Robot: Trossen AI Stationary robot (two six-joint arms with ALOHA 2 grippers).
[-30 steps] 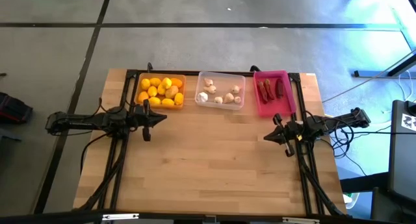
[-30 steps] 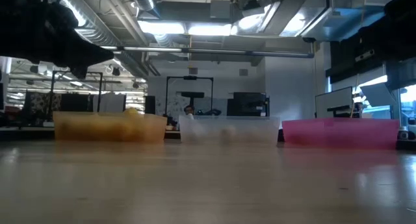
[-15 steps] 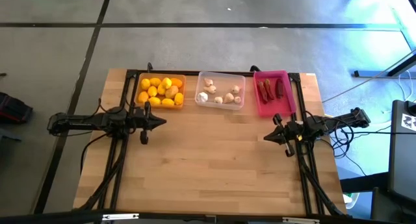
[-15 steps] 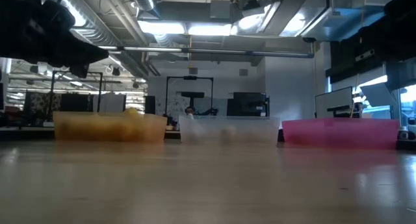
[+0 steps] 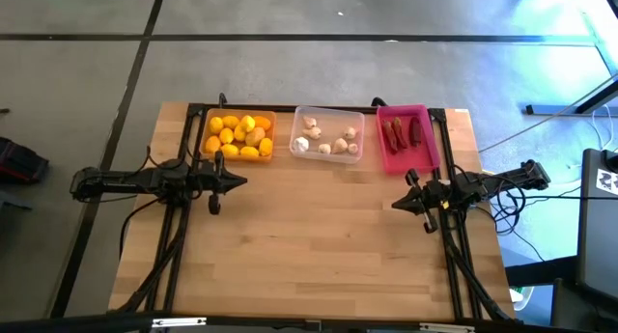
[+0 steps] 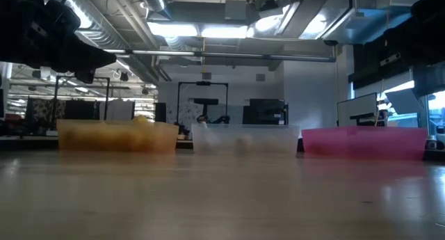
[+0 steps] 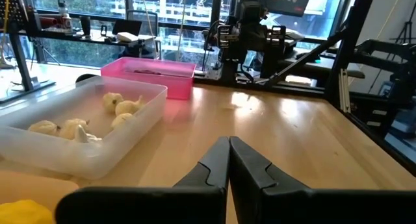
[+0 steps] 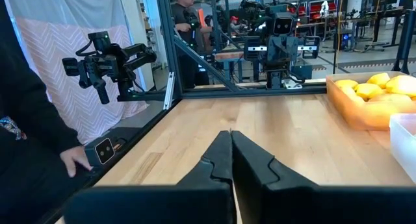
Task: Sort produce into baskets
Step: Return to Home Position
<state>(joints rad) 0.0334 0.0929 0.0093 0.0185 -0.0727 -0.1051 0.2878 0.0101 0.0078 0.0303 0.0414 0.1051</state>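
Produce sorted into trays, nothing held
Lemons (image 5: 238,133) are seen in the orange tray (image 5: 206,136), garlic (image 5: 324,148) in the clear tray (image 5: 328,110) and chilies (image 5: 403,132) in the pink tray (image 5: 407,162). Left gripper (image 5: 241,180) and right gripper (image 5: 396,205) are closed and empty above the table (image 5: 309,246). Lemons are judged firm and slippery, best taken across the middle

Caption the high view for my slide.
Lemons in orange tray, garlic in clear tray, chilies in pink tray; left claw and right claw shut.

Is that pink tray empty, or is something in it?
Not empty. Seen from above, the pink tray holds a few dark red chili-like pieces.
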